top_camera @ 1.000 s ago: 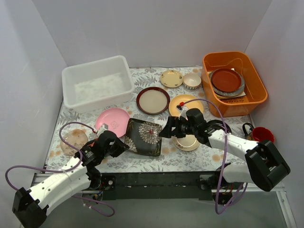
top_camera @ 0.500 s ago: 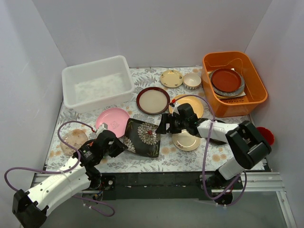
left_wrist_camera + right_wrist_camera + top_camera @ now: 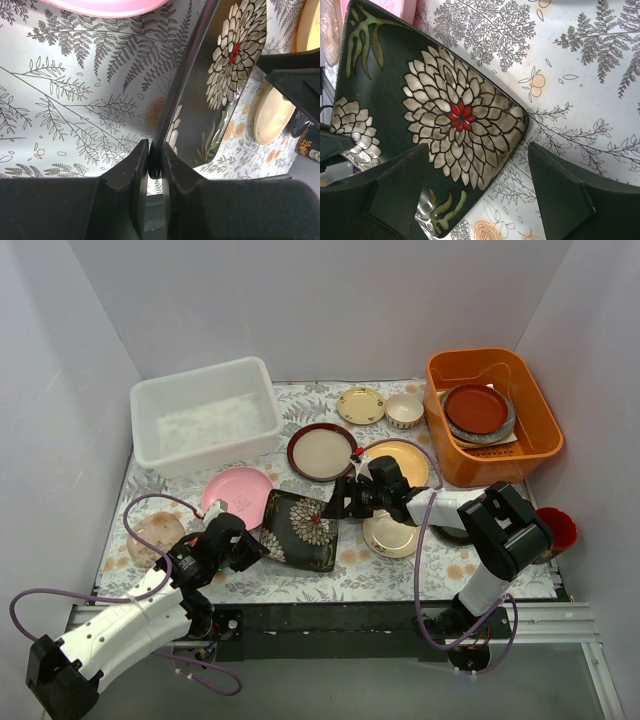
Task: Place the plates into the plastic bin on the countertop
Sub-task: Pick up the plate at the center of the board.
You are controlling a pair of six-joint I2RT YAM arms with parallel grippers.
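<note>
Left fingers (image 3: 124, 172) pinch the black plate (image 3: 202, 112); right fingers (image 3: 395, 192) straddle its corner.

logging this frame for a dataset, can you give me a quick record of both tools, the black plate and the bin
left tool: shut on one edge of the black square plate
right tool: open, over the plate's opposite corner
black square plate: held tilted by the left tool, not yet in the bin
plastic bin: far left, no plates visible inside
pink plate: on the cloth beside the black plate
</note>
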